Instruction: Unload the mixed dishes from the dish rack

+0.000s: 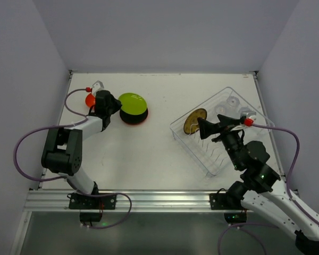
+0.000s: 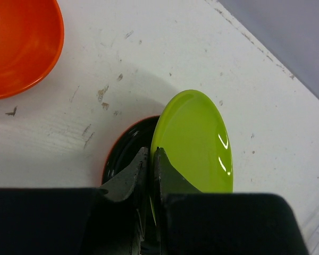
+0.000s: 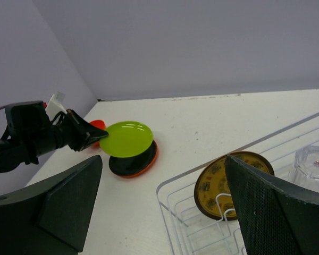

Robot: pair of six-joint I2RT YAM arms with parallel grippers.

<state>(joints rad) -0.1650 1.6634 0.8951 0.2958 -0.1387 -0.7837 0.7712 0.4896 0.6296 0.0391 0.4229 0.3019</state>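
Closest to me at the bottom of the overhead view are the two arm bases, so I start with the left arm [image 1: 61, 151], which bends up along the left side of the white table [image 1: 159, 159]. Past its wrist, near the far left corner, the orange-red bowl [image 1: 89, 99] [image 2: 16, 42] sits upright on the table, outside the rack. Just to its right, my left gripper [image 1: 118, 104] [image 2: 151, 154] has its claw pinched almost fully together on the near rim of the lime green plate [image 1: 132, 101] [image 2: 194, 141] [image 3: 126, 138]. From the right wrist camera that plate is tilted, its gripped edge raised above a dark plate [image 2: 125, 149] [image 3: 128, 163] that lies on an orange plate [image 1: 135, 123] [image 3: 151, 158]. Whether its far edge touches the dark one I cannot tell. That stack sits on the table left of centre, well apart from the rack.

Moving right across the tabletop, the dish rack [image 1: 176, 132] [image 3: 170, 212] sits angled on the right half. At its left end the brown-yellow patterned plate [image 1: 194, 121] [image 3: 215, 183] stands on edge between the dividers. Clear cups [image 1: 233, 101] [image 3: 313, 162] sit in the rack's far part. My right gripper [image 1: 217, 125] hovers over the rack just beside the patterned plate, claw spread wide, its fingers [image 3: 271, 207] holding nothing. The right arm [image 1: 260, 175] runs back to the lower right.
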